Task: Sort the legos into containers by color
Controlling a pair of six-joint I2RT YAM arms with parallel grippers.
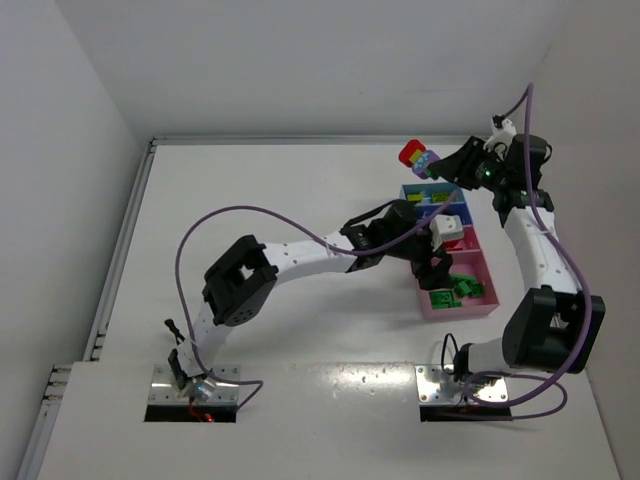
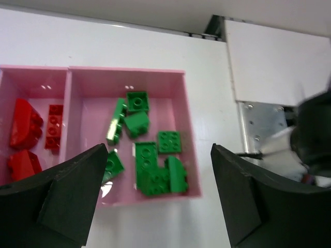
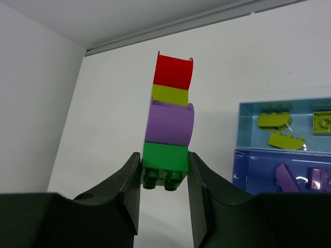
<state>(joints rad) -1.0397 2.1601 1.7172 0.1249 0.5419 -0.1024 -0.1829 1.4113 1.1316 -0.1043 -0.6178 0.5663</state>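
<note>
right gripper (image 3: pixel 164 161) is pinching a lego stack (image 3: pixel 170 121) by its green base; left gripper (image 2: pixel 158 152) is hovering open above green legos (image 2: pixel 169 140).

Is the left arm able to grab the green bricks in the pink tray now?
Probably yes: the left gripper hangs open right above the green bricks, and nothing covers them.

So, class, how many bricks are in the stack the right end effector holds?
4: a green brick gripped at the bottom, then purple, then yellow-green, then red on top.
</note>
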